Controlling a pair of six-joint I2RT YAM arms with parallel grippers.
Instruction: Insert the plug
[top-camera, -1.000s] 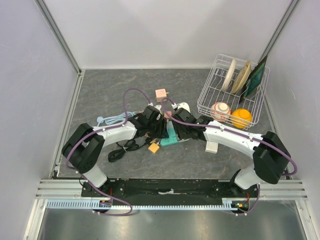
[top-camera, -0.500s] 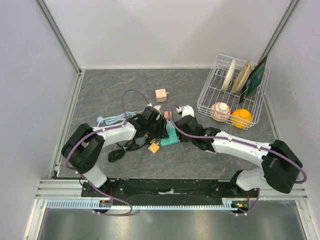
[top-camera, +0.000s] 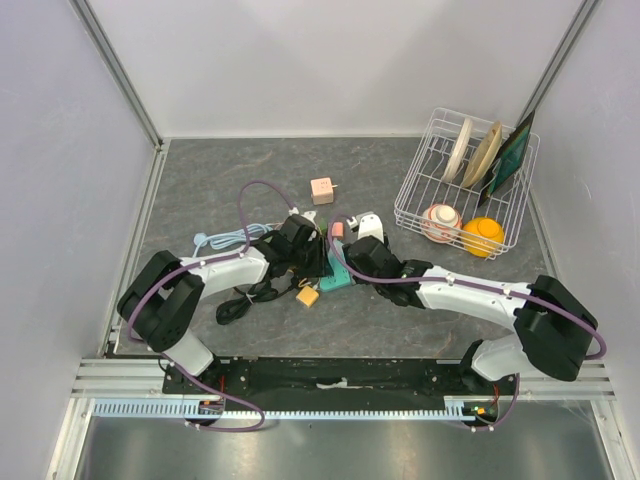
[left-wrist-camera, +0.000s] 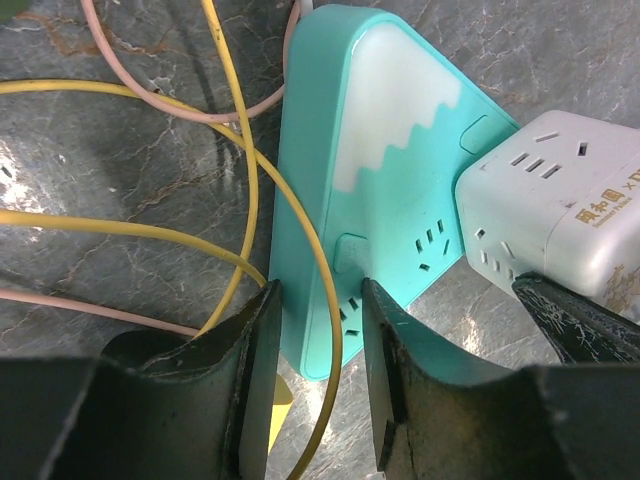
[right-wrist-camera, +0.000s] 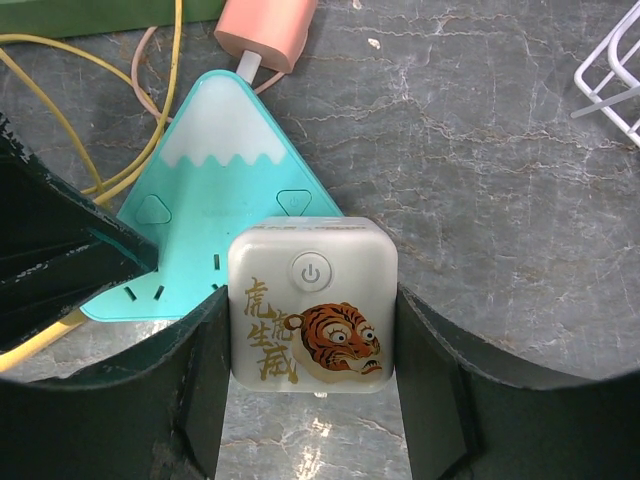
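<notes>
Farthest left on the grey surface (top-camera: 200, 180) lies a light-blue cable (top-camera: 220, 239), with a black cable bundle (top-camera: 243, 298) just in front of it. Next comes the left tool (left-wrist-camera: 318, 372). Its fingers (left-wrist-camera: 255, 370) are drawn in on the near corner of the teal, mountain-shaped power strip (left-wrist-camera: 385, 170) and pinch it, with a yellow cable (left-wrist-camera: 235, 130) running between them. The strip lies flat near the middle of the surface. A pink plug (right-wrist-camera: 266, 28) sits at its peak, and a pink cable (left-wrist-camera: 150, 95) loops beside it.

At the strip's right-hand lower edge is the white cube plug (right-wrist-camera: 312, 300), marked with a tiger and a power button. It overlaps the strip's socket face. Whether its prongs are seated is hidden. The right tool (right-wrist-camera: 312, 335) is clamped on the cube, one finger on each side.

A small pink adapter (top-camera: 322, 189) stands apart, farther back. At far right, a white wire dish rack (top-camera: 420, 185) holds plates and two round items.
</notes>
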